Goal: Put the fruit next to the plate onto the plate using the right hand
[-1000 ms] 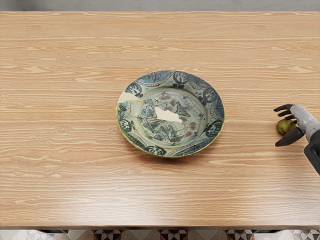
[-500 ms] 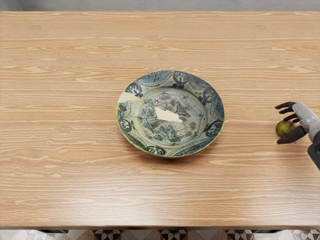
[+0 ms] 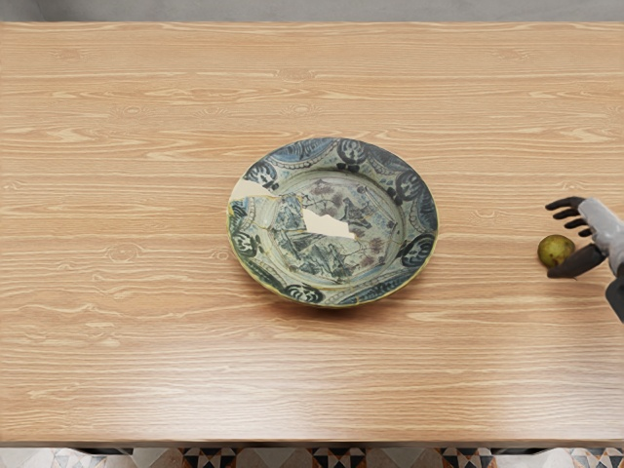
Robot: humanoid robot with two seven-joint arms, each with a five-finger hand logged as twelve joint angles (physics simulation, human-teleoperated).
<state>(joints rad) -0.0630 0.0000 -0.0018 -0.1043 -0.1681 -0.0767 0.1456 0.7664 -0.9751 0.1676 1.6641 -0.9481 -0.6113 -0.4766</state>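
Bright, even, sharp render; soft shadow under the plate (image 3: pixel 255 274), soft glare near the table's front edge.

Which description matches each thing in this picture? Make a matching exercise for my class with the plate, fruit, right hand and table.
1 plate
2 fruit
3 right hand
4 table

A yellow-green, right of the plate
B fingers spread, at the right edge
C blue pattern, mid-table
D pale wood grain

Pairs: 1-C, 2-A, 3-B, 4-D
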